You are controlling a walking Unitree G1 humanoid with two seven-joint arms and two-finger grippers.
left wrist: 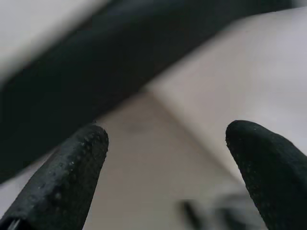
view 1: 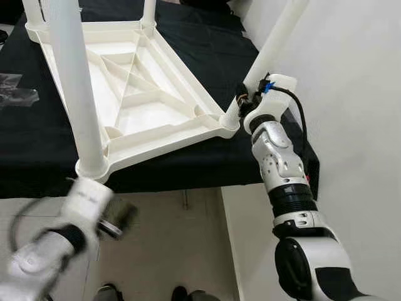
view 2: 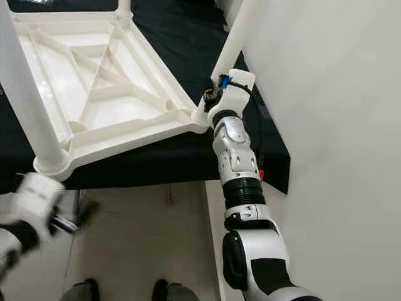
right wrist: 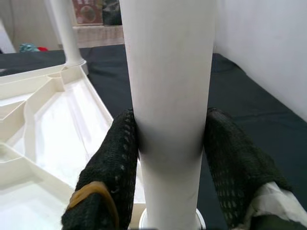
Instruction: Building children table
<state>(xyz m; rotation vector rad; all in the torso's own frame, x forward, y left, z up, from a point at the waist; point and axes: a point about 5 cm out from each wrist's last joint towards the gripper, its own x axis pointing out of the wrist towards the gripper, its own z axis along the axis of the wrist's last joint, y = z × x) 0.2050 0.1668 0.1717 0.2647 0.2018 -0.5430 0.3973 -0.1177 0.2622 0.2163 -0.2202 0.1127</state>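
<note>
White table leg (right wrist: 168,110) clamped in my right gripper (right wrist: 168,158), right-center of frame, at upturned tabletop (view 1: 144,94) corner; left gripper (left wrist: 165,163) spread, lower left.

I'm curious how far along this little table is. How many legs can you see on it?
4. One at the near left corner, one at the near right corner gripped by the right gripper, and two at the far corners. The left gripper hangs open below.
</note>
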